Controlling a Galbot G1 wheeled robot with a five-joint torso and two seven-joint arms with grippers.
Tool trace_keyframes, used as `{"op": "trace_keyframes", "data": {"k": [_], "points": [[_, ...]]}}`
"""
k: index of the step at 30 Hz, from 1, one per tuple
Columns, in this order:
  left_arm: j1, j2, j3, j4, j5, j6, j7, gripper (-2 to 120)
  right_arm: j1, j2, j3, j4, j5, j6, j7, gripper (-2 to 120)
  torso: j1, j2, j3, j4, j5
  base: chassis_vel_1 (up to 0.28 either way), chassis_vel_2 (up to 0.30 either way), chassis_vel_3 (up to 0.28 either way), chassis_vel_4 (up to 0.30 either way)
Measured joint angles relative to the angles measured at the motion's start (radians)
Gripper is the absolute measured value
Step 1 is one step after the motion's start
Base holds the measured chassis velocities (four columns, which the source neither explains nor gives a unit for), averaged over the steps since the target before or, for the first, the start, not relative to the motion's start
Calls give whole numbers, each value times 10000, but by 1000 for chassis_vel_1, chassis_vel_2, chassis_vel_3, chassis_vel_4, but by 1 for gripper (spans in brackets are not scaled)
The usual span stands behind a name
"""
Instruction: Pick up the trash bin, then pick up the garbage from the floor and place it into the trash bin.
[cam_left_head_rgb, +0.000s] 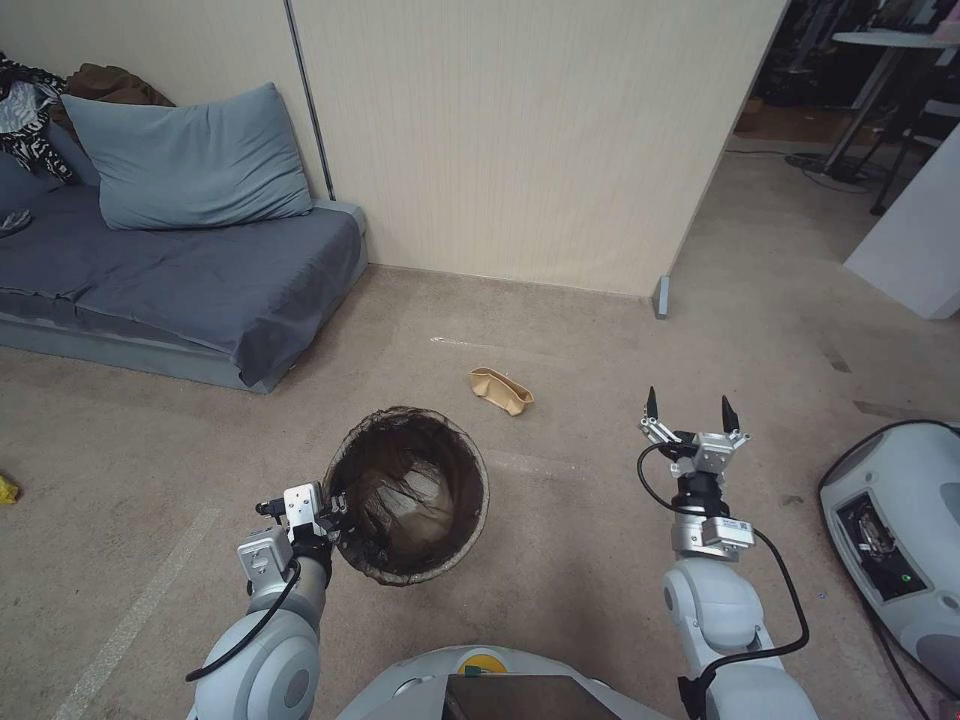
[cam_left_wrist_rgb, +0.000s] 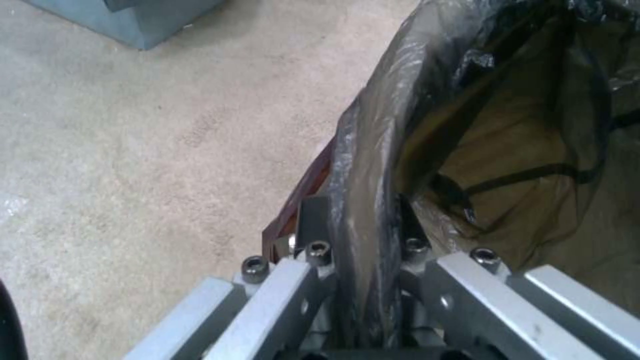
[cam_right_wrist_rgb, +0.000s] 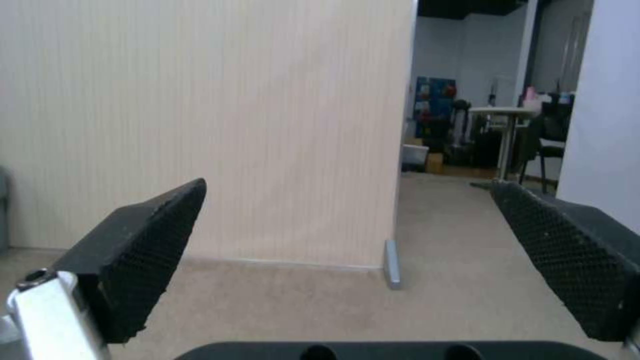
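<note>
The trash bin (cam_left_head_rgb: 412, 495), round with a dark liner over its rim, hangs tilted in front of me with its mouth towards the head camera. My left gripper (cam_left_head_rgb: 338, 520) is shut on its near-left rim; in the left wrist view the liner-covered rim (cam_left_wrist_rgb: 363, 200) runs between the fingers. A tan paper piece of garbage (cam_left_head_rgb: 501, 390) lies on the carpet just beyond the bin. A yellow wrapper (cam_left_head_rgb: 8, 489) lies at the far left edge of the floor. My right gripper (cam_left_head_rgb: 690, 412) is held up at the right, open and empty, its black fingertips (cam_right_wrist_rgb: 143, 250) spread wide.
A grey sofa (cam_left_head_rgb: 190, 270) with a blue pillow stands at the back left. A beige partition wall (cam_left_head_rgb: 520, 140) ends at a small foot (cam_left_head_rgb: 661, 297), with an open passage to its right. A white machine base (cam_left_head_rgb: 900, 540) sits at the right edge.
</note>
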Motion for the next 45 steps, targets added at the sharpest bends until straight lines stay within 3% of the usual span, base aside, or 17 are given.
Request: {"op": "trace_keyframes", "data": {"k": [17,45], "points": [[-44,-24,-45,-11,-42,-31,-12,0,69,-22,-6,-34,55,35,-42,100,0,0,1,0,-1,-35,38,36,-38],[-100,-67,-65,-32,-60,-109,-19,0,153,-4,-2,-64,54,35,151,100,0,0,1,2,0,-192,203,202,-199]]}}
